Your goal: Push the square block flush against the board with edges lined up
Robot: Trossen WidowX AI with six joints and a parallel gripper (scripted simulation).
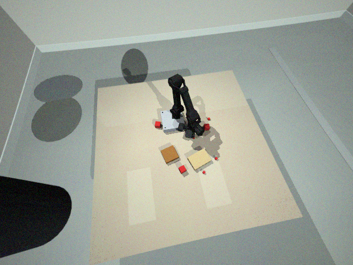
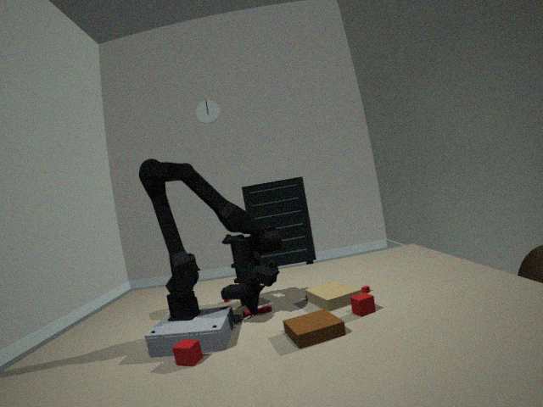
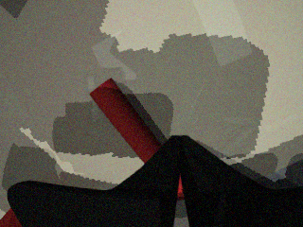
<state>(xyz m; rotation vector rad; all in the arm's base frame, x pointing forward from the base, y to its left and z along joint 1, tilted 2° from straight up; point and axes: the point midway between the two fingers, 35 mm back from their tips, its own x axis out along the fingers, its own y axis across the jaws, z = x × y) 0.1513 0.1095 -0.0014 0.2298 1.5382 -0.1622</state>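
The square block [image 1: 170, 154] [image 2: 314, 322], the brown one, lay flat on the tabletop [image 1: 113, 148] [image 2: 421, 350], and the yellow board [image 1: 199, 158] [image 2: 333, 291] lay near it, with a gap between. Contact was not yet made. The fingers [image 1: 189, 133] [image 2: 254, 311] were pressed together and held nothing, which made a firm, narrow pusher. They pointed down low near the base side of both parts, by a red rod [image 2: 265, 309] [image 3: 118, 113].

For a good push, the closed tips probably needed to go round to the outer side of the block and press low at the middle of that face, slowly, so it would slide and not turn. The facing sides looked roughly parallel, so a small correction along the gap could make one edge even. After this, the hand should retreat straight back.

The large red cube [image 1: 182, 169] [image 2: 363, 304] stood near the far end of the gap and could jam the block. The rod might be swept along if the tips travelled too low. A small red cube [image 1: 203, 172] [image 2: 366, 289] sat beyond the board.
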